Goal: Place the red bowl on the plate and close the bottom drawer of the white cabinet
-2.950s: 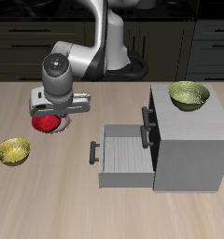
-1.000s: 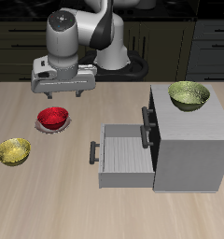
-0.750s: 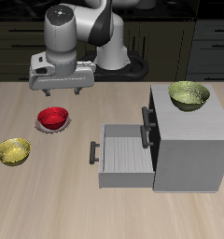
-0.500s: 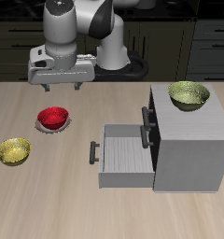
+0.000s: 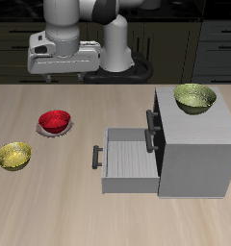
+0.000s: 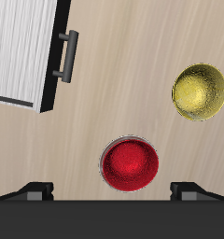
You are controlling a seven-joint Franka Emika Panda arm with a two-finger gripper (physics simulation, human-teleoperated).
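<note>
Jaws spread wide, holding nothing; gripper (image 5: 66, 76) hangs high above the worktop (image 5: 50, 192). Red bowl (image 5: 55, 121) sits on the plate (image 6: 130, 139), rim barely showing. Bottom drawer (image 5: 127, 163) stands pulled out. Next step, likely: descend in front of its handle (image 5: 96, 158), push squarely toward the cabinet (image 5: 196, 149), avoiding a skewed shove.
</note>
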